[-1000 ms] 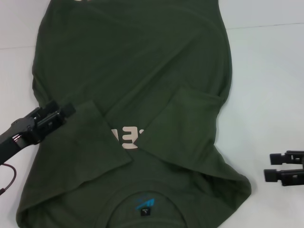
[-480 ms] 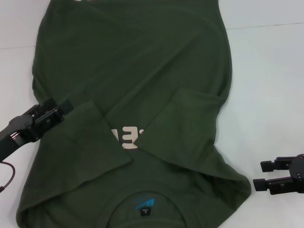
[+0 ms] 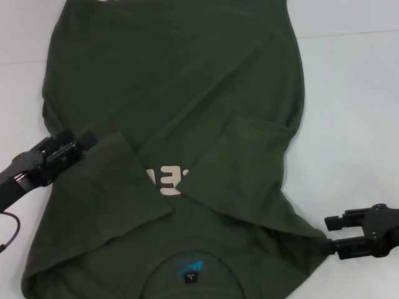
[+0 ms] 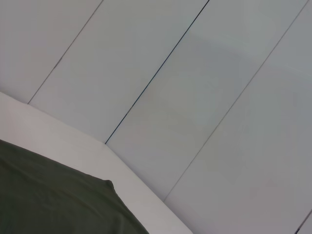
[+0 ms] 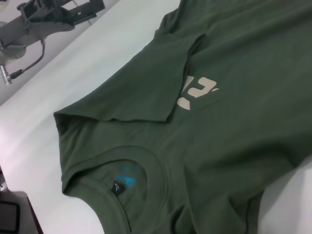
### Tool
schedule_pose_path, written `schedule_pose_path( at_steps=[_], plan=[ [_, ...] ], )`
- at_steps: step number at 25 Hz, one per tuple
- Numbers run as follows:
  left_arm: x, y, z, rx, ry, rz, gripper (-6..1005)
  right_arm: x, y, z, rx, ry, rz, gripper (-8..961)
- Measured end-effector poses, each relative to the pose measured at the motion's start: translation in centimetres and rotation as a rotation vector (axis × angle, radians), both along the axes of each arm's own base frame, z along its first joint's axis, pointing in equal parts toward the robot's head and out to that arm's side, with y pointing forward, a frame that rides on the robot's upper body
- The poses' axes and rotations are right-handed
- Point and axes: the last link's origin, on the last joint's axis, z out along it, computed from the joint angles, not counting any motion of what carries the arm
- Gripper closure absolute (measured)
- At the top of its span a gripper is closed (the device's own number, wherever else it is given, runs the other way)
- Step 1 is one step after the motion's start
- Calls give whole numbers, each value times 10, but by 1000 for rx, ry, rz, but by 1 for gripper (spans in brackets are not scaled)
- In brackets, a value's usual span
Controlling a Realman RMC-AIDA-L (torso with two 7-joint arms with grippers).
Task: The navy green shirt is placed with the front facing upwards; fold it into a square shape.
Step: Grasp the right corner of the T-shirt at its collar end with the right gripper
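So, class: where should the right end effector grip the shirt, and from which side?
Grip the shirt at its near right shoulder corner, coming in from the robot's right. That edge lies flat on the white table, and the right end effector already sits beside it.

My shirt (image 3: 187,93) is dark olive green, with pale beige lettering (image 3: 169,180) and a blue-and-black label (image 3: 190,269). It lies on a white worktop (image 3: 355,112). My grippers are black.

Robot test lab or bare demo room, plain white table (image 3: 349,93) as work surface, pale panelled wall (image 4: 195,97) with thin seams behind.
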Motion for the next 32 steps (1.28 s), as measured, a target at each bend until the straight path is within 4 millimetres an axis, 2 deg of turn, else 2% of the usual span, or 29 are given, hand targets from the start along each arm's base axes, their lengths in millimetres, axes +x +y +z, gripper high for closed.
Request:
schedule_pose_path(
  at_steps=[14,22,32],
  plan=[
    [-1,1,0,4,6,10,110,-1,6,-7,-15,-27,-8,179],
    [-1,2,1,15,0,13,110,-3,9,-11,-38,2,-19,226],
    [-2,3,1,18,2,18,111,-4,6,1,-53,74,-128,226]
  ],
)
